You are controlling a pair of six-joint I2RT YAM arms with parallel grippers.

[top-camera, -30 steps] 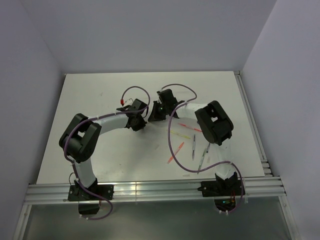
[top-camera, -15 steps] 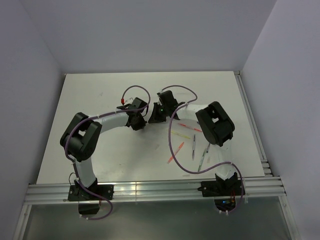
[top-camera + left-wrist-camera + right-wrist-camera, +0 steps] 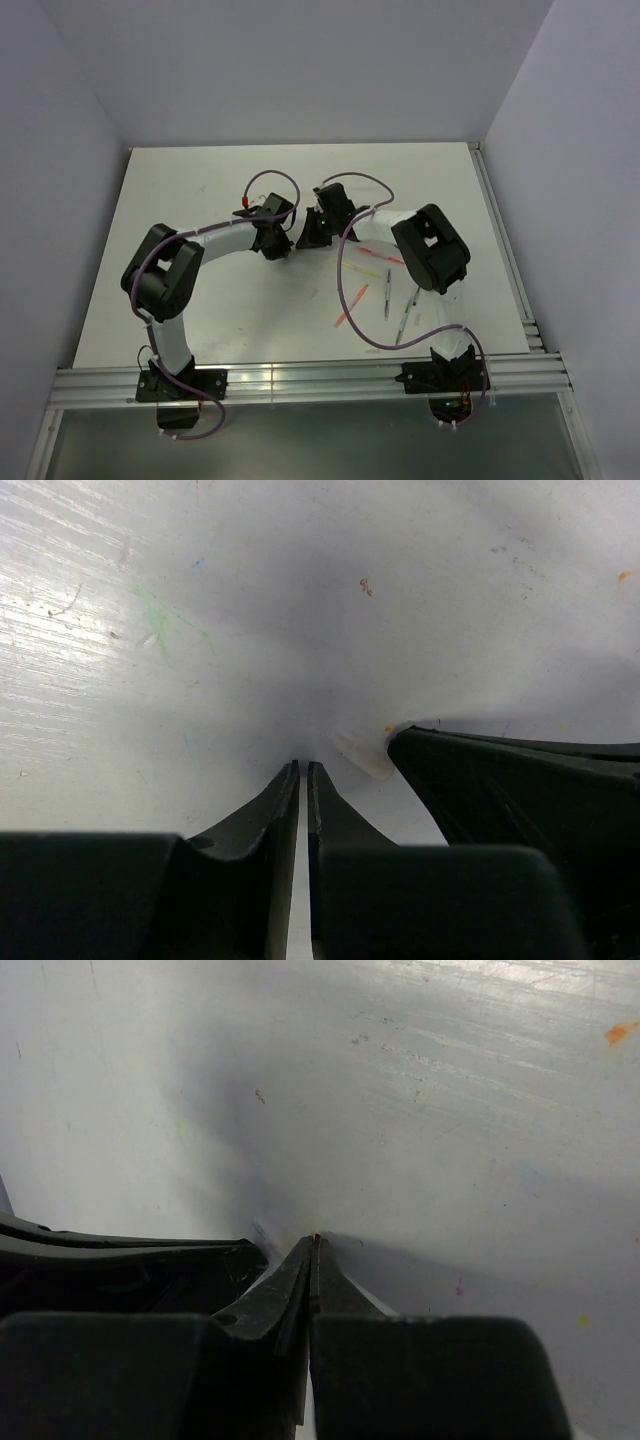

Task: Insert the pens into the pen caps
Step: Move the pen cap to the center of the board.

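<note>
Both grippers tip to tip at mid-table, a cap beside them.

The left gripper [image 3: 303, 767] has its jaws nearly together, with a thin slit between them and nothing seen in it. The right gripper [image 3: 314, 1240] is pressed closed, with a yellowish speck at its very tip; what it is I cannot tell. A pale cap [image 3: 361, 754] lies on the table [image 3: 200, 200] just right of the left tips, at the end of the right gripper's dark finger. The pens [image 3: 387, 298] lie loose further right, near the right arm's elbow.
</note>
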